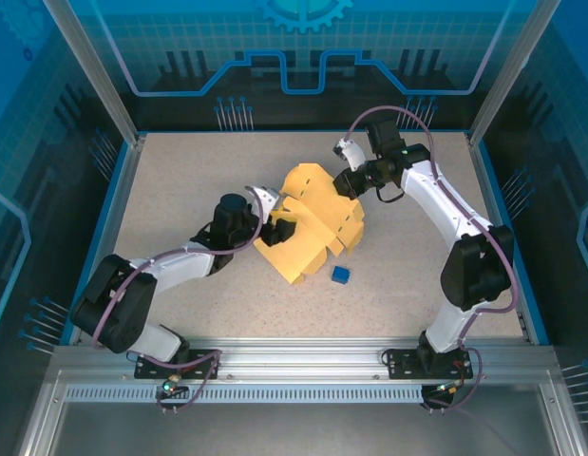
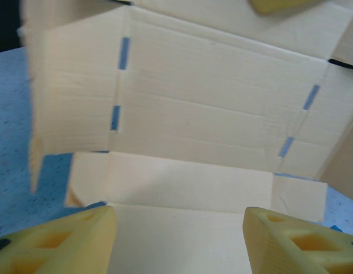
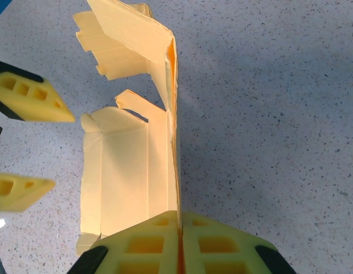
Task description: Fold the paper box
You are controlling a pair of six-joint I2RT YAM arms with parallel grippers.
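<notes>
Speckled table holds the paper box, right gripper jaws clamped on its wall, left gripper jaws apart.

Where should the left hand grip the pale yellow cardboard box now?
Take the low front flap of the pale yellow cardboard box, coming in level from the left hand's own side. That flap appears flat with a free edge between its open fingers, across from the wall the right hand pinches.
</notes>
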